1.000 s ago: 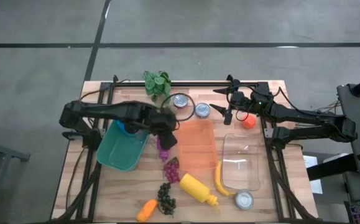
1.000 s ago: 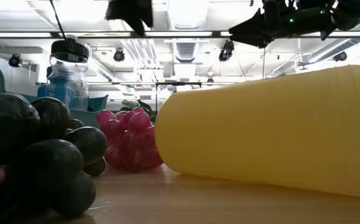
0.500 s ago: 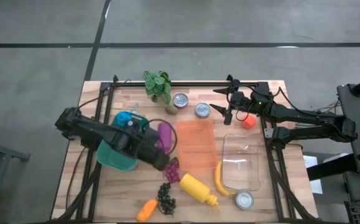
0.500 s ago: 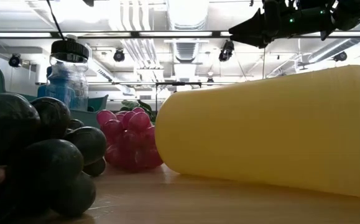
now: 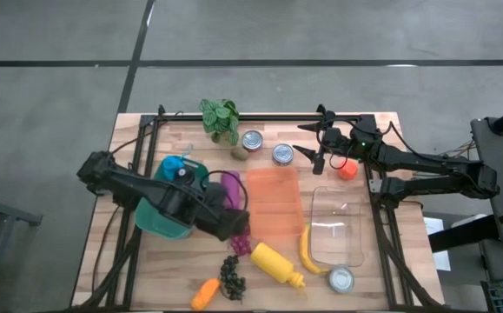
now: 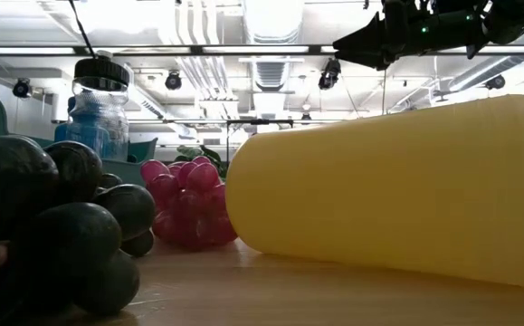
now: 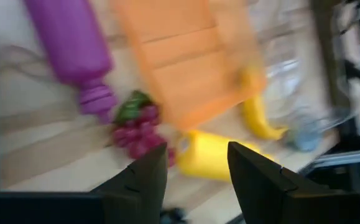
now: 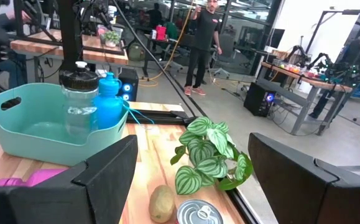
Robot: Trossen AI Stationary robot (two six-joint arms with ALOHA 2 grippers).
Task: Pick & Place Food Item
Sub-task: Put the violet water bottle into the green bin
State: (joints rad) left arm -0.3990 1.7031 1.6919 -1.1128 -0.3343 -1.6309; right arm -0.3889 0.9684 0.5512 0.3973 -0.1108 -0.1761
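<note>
we find the task barely begun: no food item is held or lifted, and the orange tray (image 5: pixel 274 202) and clear container (image 5: pixel 337 224) at mid-table look empty, while the pink grapes (image 5: pixel 241 243) lie on the table toward its front edge, just beside the yellow bottle (image 5: pixel 274 262). the left gripper (image 5: pixel 234 223) hangs high over the grapes, arm stretched from the left edge, jaws partly parted on nothing. the right gripper (image 5: pixel 314 149) waits near the back edge, jaws wide, empty.
</note>
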